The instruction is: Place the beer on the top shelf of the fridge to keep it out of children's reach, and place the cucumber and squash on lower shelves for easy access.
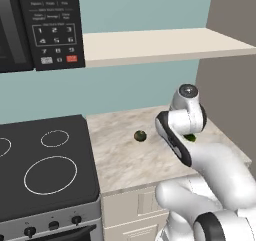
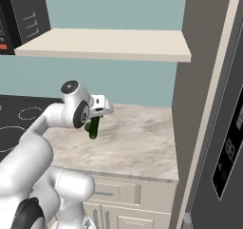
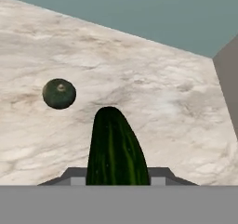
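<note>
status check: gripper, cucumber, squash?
Gripper shut on cucumber, lifted clear of counter. Squash loose on counter, apart from cucumber. Nothing else on the counter near the arm.

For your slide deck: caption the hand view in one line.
End effector shut on cucumber above marble counter, squash lying beyond.

Arm: glossy white shell, rounded tubular links, bulbous at the joints. Dark grey to black bands at the joint seams; one band curves along the forearm link at 9 o'clock of the wrist. Wrist: round dark grey end cap with a small pale mark at its centre. Second dark disc on the wrist side, ringed in white. Hand block white, boxy. No cables visible.
</note>
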Tool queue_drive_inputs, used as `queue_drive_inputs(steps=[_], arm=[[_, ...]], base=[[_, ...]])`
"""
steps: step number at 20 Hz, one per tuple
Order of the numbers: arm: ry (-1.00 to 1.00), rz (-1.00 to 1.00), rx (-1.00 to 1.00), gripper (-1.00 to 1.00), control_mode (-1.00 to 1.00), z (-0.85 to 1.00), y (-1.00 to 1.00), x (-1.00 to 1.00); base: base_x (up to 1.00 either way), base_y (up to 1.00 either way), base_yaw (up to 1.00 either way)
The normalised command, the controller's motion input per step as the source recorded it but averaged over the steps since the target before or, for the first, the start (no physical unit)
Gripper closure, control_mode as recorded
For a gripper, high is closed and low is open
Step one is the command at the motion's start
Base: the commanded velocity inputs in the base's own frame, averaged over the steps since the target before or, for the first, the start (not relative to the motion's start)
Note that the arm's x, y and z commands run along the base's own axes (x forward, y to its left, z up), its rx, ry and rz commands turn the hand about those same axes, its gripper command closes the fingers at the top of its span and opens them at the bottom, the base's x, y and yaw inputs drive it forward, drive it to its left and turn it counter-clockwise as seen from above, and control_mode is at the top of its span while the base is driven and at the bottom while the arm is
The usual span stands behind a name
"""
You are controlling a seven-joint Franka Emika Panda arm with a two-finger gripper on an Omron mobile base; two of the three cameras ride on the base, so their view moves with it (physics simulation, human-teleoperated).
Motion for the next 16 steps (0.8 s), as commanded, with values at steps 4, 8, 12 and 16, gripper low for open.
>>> queue_drive_inputs(steps=[4,8,12,16], arm=[[-0.06,0.20,-0.10,1.00,-1.00,0.04,0.03,-0.70],[-0.08,0.25,-0.05,1.00,-1.00,0.13,0.00,-0.57],[-0.08,0.29,-0.05,1.00,-1.00,0.21,0.02,-0.48],[-0.05,0.25,-0.09,1.00,-1.00,0.27,0.13,-0.47]], base=[[0.00,0.00,0.00],[0.00,0.00,0.00],[0.00,0.00,0.00],[0.00,0.00,0.00]])
